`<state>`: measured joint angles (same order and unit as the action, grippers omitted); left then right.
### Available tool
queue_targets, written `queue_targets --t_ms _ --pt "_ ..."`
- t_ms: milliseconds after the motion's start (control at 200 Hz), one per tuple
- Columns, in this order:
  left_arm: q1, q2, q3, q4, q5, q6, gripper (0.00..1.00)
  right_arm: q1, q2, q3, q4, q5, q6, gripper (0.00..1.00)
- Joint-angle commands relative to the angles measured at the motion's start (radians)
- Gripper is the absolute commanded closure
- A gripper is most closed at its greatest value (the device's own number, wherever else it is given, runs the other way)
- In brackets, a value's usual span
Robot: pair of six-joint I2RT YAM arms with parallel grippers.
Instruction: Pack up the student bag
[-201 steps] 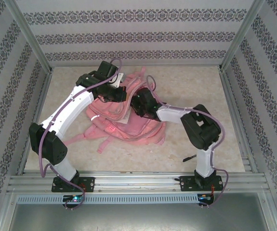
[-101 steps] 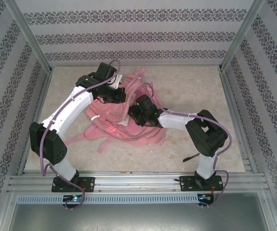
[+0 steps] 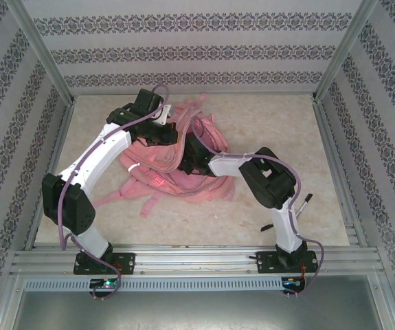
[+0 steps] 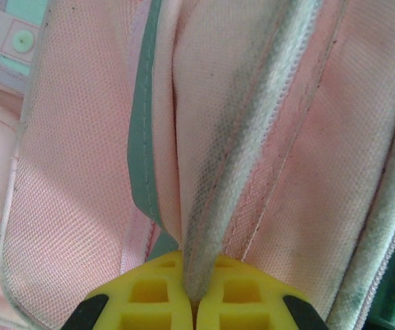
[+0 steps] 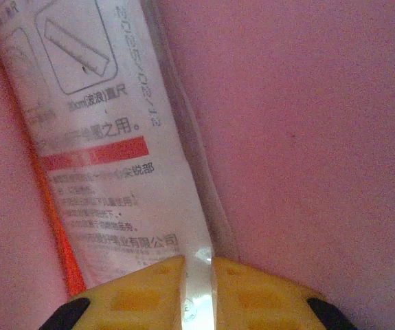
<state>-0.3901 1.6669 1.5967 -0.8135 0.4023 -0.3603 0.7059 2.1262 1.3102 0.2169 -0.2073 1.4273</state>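
Student bag [image 3: 176, 180], edge pinched in left hand [image 4: 196, 302]

Watching from my end, the left arm [image 3: 102, 152] and right arm [image 3: 229, 163] were both white shells with chunky black joints, each trailing a purple cable [image 3: 61, 230] down to a black base plate [image 3: 104, 262]. On the wrist cams the fingertips [image 4: 149, 292] were yellow with square recesses and black outer edges.
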Motion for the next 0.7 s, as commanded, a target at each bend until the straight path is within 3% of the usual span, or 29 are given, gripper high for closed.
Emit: queue_targets --t_ms 0,50,165,405,620,695 --pt "0.003 -0.052 -0.016 0.051 0.039 -0.009 1.00 -0.025 0.019 0.064 0.041 -0.034 0.012 0.81" --pt "0.008 -0.053 -0.023 0.055 0.039 -0.007 1.00 -0.032 -0.001 0.053 0.032 -0.048 0.006 0.77" --pt "0.030 -0.057 -0.039 0.064 0.038 -0.012 0.77 -0.060 -0.106 -0.052 -0.011 -0.060 -0.019 0.66" --pt "0.061 -0.096 -0.062 0.019 0.070 0.066 0.55 -0.147 -0.401 -0.328 -0.190 -0.088 -0.200 0.65" --pt "0.152 -0.127 -0.201 -0.007 -0.048 0.056 0.51 -0.194 -0.674 -0.483 -0.416 -0.009 -0.366 0.63" --pt "0.164 -0.095 -0.251 0.023 -0.138 0.064 0.51 -0.200 -0.736 -0.481 -0.519 0.036 -0.433 0.61"
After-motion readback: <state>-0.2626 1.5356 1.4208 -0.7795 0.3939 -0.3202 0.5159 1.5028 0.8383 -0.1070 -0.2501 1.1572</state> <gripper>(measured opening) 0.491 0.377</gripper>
